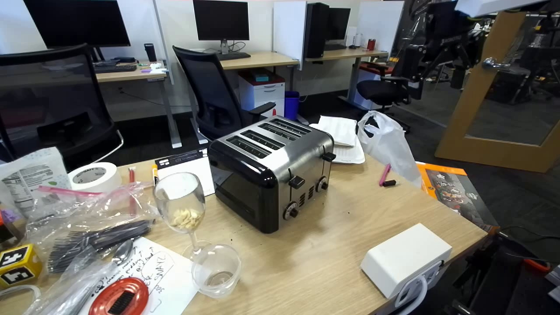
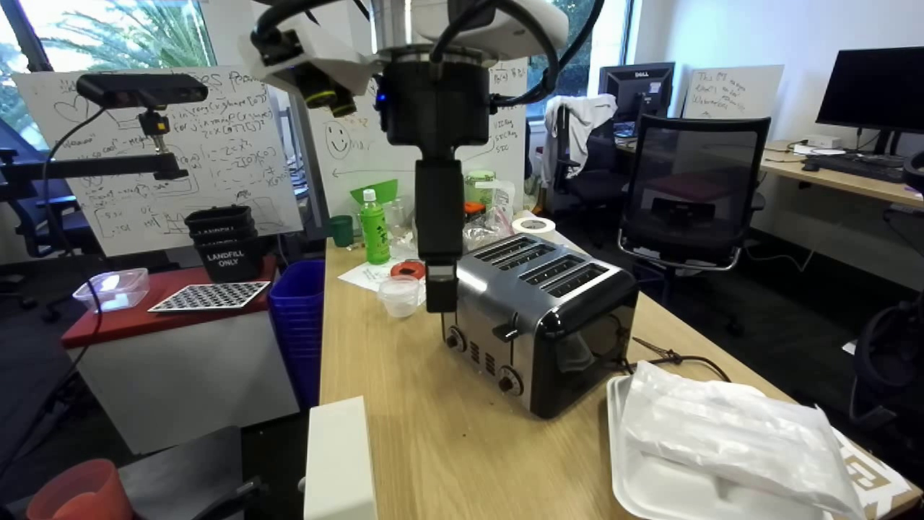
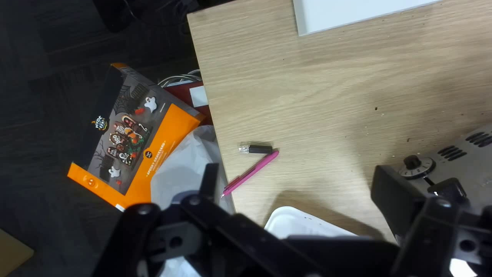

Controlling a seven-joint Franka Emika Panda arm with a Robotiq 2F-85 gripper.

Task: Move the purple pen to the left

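Observation:
The purple pen (image 3: 251, 172) lies on the wooden table near its edge in the wrist view, one end at the edge and the other by a short black piece with a clear tip (image 3: 260, 149). The pen also shows in an exterior view (image 1: 385, 174); in the remaining exterior view I cannot see it. My gripper (image 3: 300, 188) is wide open and empty in the wrist view, its fingers far apart. In an exterior view the gripper (image 1: 437, 81) hangs well above the table; it also shows edge-on in an exterior view (image 2: 441, 289).
A silver-and-black toaster (image 1: 271, 170) stands on the table. A white foam tray (image 3: 292, 221) and a plastic bag (image 1: 387, 142) lie near the pen. A white box (image 1: 407, 258) sits at the table edge. An orange box (image 3: 153, 154) is beyond the edge. A wine glass (image 1: 181, 201) stands farther off.

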